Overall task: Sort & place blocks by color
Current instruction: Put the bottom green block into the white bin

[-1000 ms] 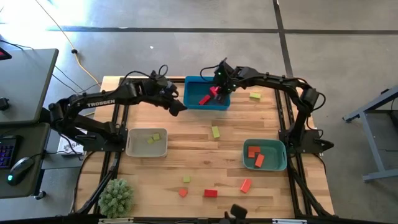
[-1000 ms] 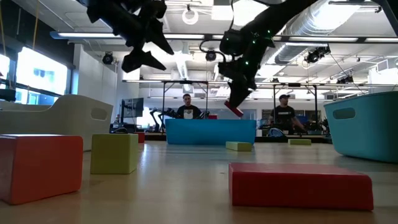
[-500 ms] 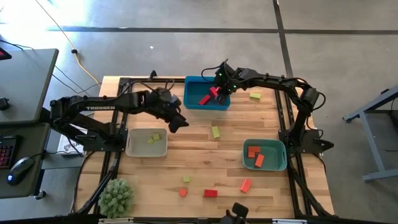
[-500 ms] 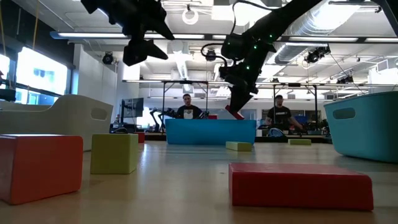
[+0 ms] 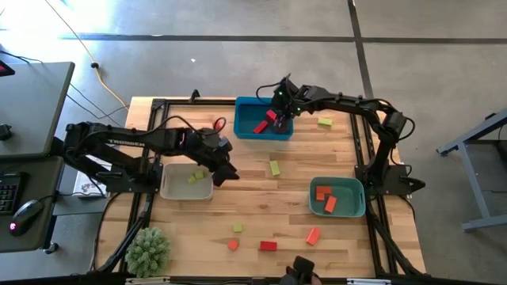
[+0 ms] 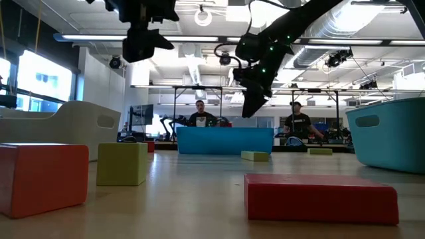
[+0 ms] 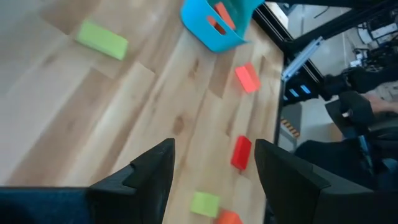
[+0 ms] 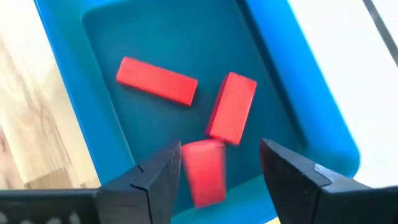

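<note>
From above, the right gripper (image 5: 279, 111) is seen over the blue tray (image 5: 245, 131) with red blocks (image 5: 261, 127) inside, while the left gripper (image 5: 226, 176) has been swung from beside that tray to the wood near the beige tray (image 5: 168, 190) and a yellow-green block (image 5: 274, 168). In the low view, the red piece formerly held below the right gripper (image 6: 252, 106) is gone, so a release is judged made. In the right wrist view its fingers (image 8: 149, 180) are spread above a blurred red block (image 8: 204, 171), while the left wrist view shows empty, parted fingers (image 7: 146, 177), suggesting a next pick.
</note>
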